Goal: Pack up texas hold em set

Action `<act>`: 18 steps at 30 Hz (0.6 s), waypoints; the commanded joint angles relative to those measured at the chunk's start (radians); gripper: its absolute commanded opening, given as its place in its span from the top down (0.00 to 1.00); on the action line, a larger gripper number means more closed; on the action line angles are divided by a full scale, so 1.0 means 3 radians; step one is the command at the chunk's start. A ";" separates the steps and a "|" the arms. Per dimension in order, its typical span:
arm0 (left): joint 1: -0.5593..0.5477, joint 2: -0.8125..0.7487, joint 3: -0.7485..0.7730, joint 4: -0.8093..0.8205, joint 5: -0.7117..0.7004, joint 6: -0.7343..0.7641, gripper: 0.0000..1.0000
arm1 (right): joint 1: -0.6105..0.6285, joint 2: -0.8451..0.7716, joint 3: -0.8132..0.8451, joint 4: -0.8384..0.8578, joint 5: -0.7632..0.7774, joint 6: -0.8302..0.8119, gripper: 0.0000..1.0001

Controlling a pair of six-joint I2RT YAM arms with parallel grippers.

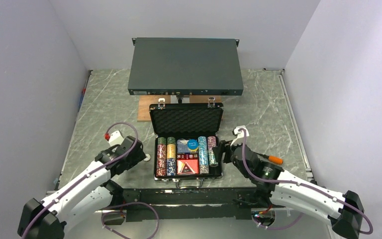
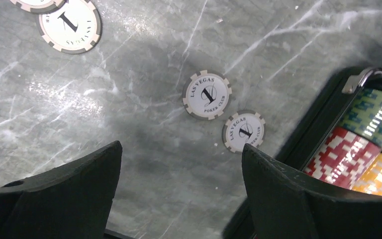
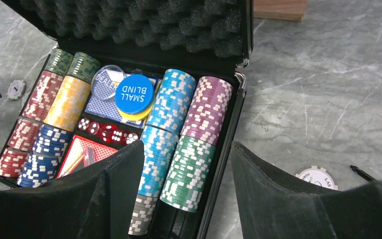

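Either side of the open, egg-crate-foam-lined briefcase (image 1: pixel 186 121) — striped round chip rows (image 3: pixel 171 107) inside — left gripper (image 2: pixel 180 167) and right gripper (image 3: pixel 186 149) both gape empty.

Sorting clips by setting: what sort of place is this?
Probably a robot lab test cell: plain white walls box in a grey marble-patterned tabletop, two white robot arms are bolted at its near edge, with an open black poker-chip case staged between them.
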 commanded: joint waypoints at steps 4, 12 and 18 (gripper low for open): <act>0.0439 0.0417 0.0290 0.0173 0.0247 0.0206 0.08 | -0.0013 -0.0243 -0.0136 0.0120 0.0219 -0.0010 0.33; 0.1452 0.0586 0.0398 0.0271 0.0527 0.0726 0.04 | -0.0011 -0.0429 -0.0238 0.0190 0.0178 -0.0054 0.33; 0.2108 0.0846 0.0487 0.0333 0.0779 0.0906 0.03 | -0.0008 -0.0525 -0.0280 0.0212 0.0135 -0.0070 0.33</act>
